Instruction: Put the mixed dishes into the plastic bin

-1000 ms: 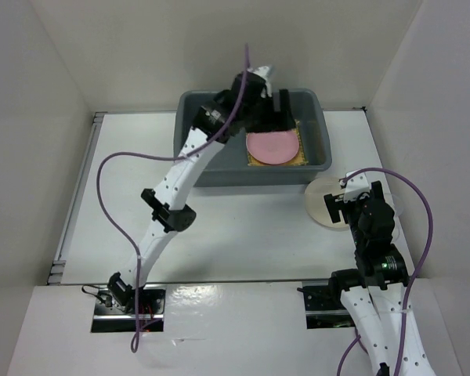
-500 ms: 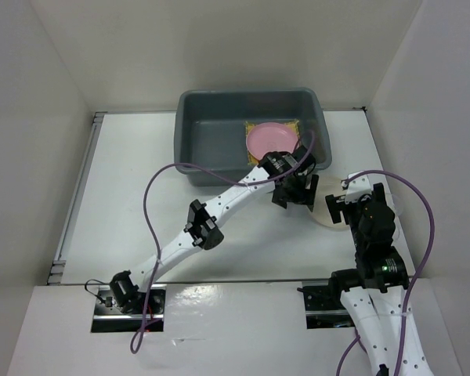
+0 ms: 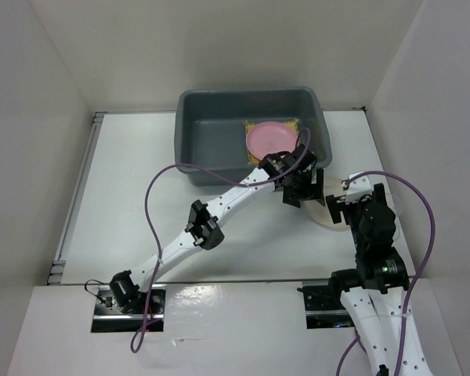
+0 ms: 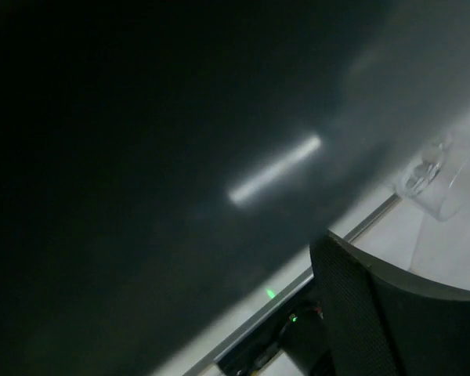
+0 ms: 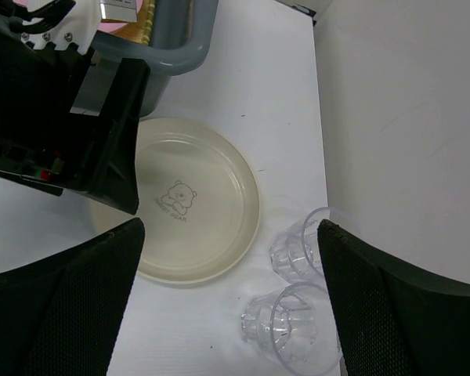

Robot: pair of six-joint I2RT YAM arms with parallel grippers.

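The left tool (image 3: 301, 190), fingers wide open, hovers at the far-left rim of the cream plate (image 5: 192, 200), while the right tool (image 5: 231, 235), fingers spread wide, hangs straight above it, nearer.

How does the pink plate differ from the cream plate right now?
The pink round plate lies inside the dark grey plastic bin on the yellow woven mat; the cream round plate sits on the white table outside it. The cream plate is paler than the pink plate and carries a small bear print. Both are round and lie flat.

Cream plate (image 5: 211, 196) — smooth, glossy
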